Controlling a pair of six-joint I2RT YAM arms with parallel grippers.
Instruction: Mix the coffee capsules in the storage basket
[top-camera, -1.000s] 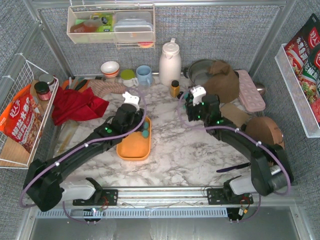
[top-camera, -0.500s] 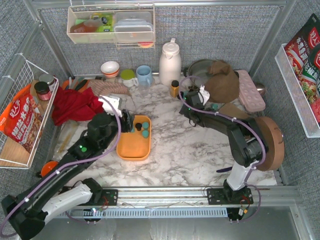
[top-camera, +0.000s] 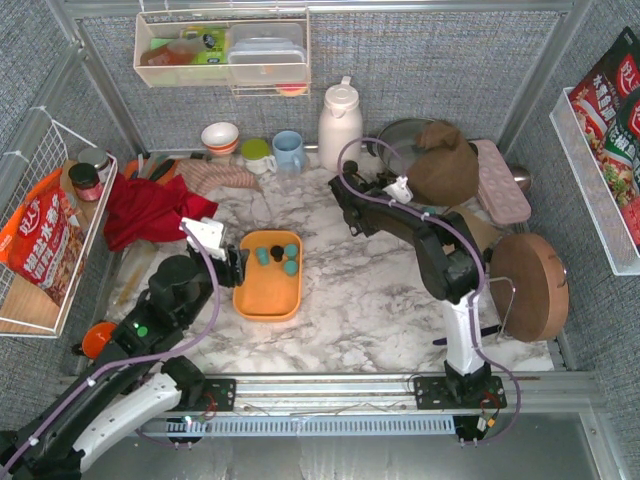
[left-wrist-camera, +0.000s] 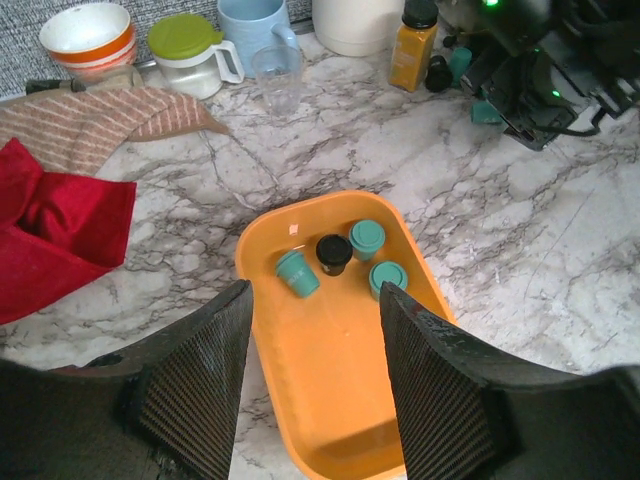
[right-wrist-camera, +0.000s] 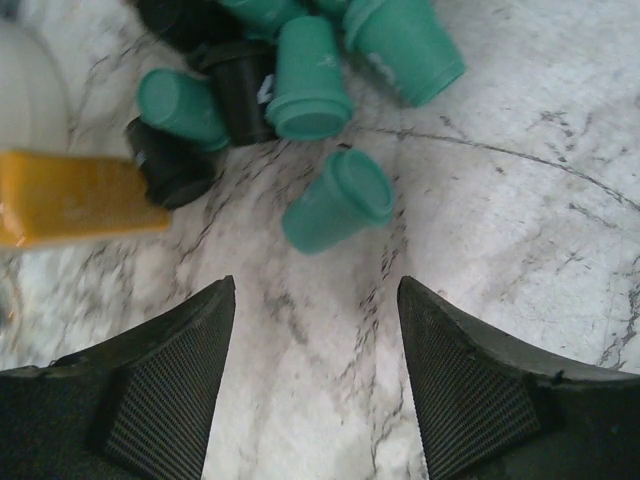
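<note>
I am holding my left end effector (left-wrist-camera: 315, 325) wide, its two fingers spread with nothing between them, and it is hovering at the left side of the storage basket (left-wrist-camera: 330, 390), which is sitting on the marble counter (left-wrist-camera: 520, 260) in front of my left arm. Four coffee capsules (left-wrist-camera: 334, 253) are lying close together at the basket's far end, three teal and one black, with the black one between two teal ones. The rest of the basket floor is showing bare orange. My right end effector (right-wrist-camera: 315, 300) is also gaping wide and gripping nothing. It is pointing down at the counter on the far side, near the white jug (top-camera: 340, 125). Just beyond its fingertips a teal capsule (right-wrist-camera: 337, 205) is lying on its side, in front of a pile (right-wrist-camera: 290, 80) of teal and black capsules bunched on the counter. An amber bottle (right-wrist-camera: 75, 195) is showing as a yellow blur left of that pile, right beside a black capsule; I cannot tell whether they are touching. Left of the basket a red cloth (left-wrist-camera: 50, 240) is lying crumpled, with a striped cloth (left-wrist-camera: 110, 110) beyond it.
</note>
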